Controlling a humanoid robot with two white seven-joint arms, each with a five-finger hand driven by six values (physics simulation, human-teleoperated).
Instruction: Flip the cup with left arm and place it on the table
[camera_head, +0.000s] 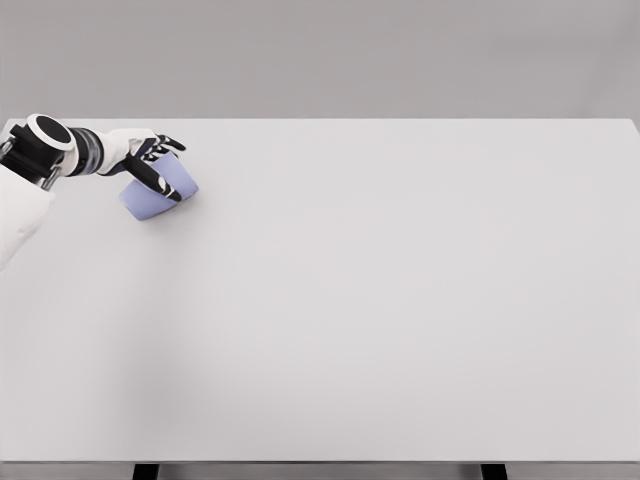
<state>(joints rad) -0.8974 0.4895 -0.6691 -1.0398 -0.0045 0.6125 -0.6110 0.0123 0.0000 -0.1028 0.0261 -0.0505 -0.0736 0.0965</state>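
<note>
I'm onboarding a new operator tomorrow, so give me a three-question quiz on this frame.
1. True or false: the cup stands upright in the middle of the table.
2. Which hand is on the cup? A) left B) right C) neither
3. Fill in: the cup's colour is ____.

Key
1. False: it is tilted, at the far left.
2. A: the left hand has its fingers around it; no right arm shows.
3. Light blue.
</note>
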